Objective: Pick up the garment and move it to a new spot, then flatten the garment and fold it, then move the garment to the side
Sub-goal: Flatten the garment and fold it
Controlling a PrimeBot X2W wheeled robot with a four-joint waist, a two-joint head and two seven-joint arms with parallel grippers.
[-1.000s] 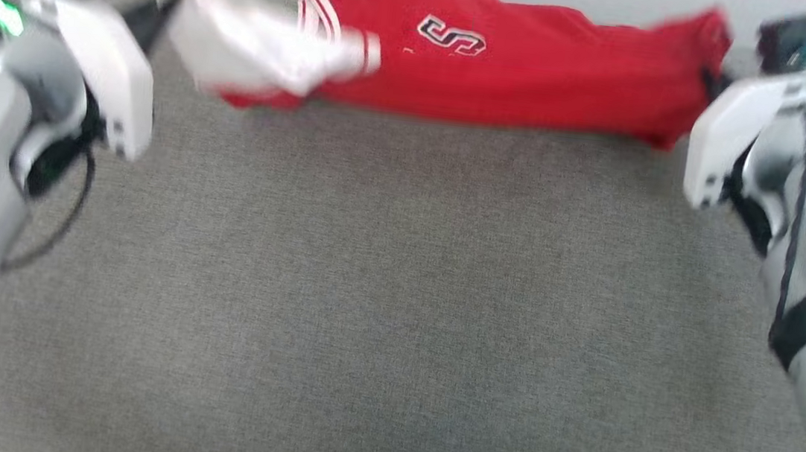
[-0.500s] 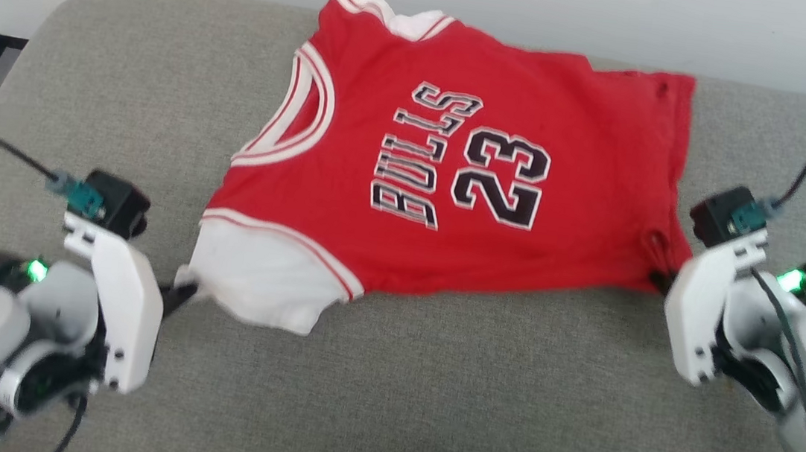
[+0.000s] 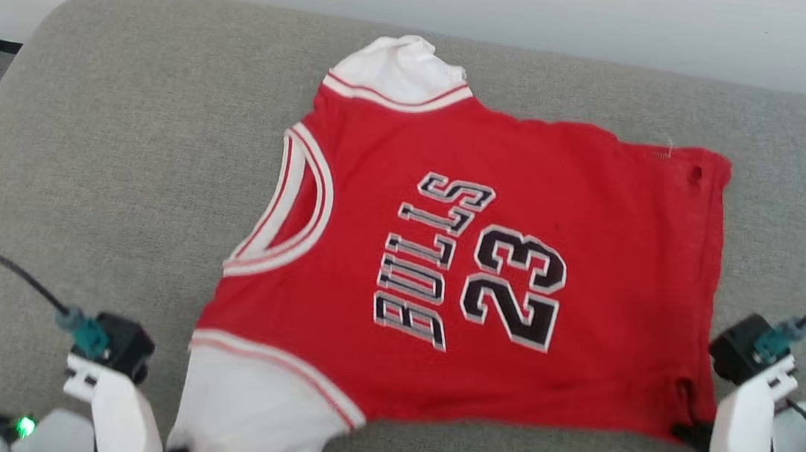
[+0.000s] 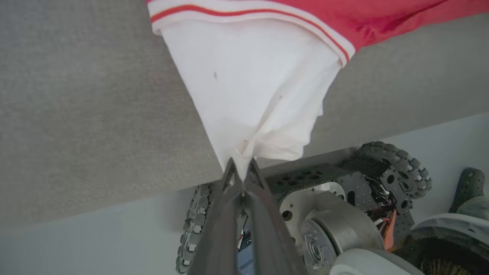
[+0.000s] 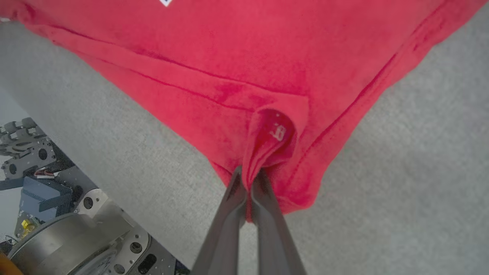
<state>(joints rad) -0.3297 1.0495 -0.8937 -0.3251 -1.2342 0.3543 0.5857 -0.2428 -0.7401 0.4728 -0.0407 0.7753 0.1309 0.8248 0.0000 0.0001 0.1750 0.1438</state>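
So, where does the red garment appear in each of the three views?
Head view: the garment lies spread across the middle, on the grey cushion.
Left wrist view: its white sleeve narrows from the top edge to the left tool, shut on it, at centre.
Right wrist view: it covers the upper half; the right tool is shut on its hem corner.
Shared landmark: the grey cushion under the garment.
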